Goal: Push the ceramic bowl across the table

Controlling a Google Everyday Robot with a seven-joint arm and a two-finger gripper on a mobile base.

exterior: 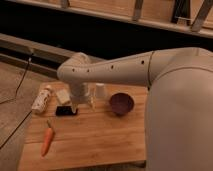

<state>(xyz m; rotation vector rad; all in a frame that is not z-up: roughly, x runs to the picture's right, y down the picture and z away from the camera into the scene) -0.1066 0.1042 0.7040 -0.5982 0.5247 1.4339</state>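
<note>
At the far left of the frame a dark cable [21, 80] trails over the floor beside the table [95, 145], a light wooden top made of plank strips that fills the lower middle of the frame. On the table's upper left corner lies a pale bottle [41, 99] on its side, and below it, near the lower left edge, lies an orange carrot [47, 141] with its green end pointing up the frame. Just right of the bottle sits a small pale box [62, 96], with a flat black object [66, 110] just below it. The gripper [84, 104] hangs just above the table to the right of these, under the wrist of the white arm [115, 72], which reaches in from the right; it is partly open. Just beside it to the right stands a white cup [101, 91]. Further right, near the table's upper right part and apart from the gripper, the dark maroon bowl [121, 103] rests upright on the wood.
</note>
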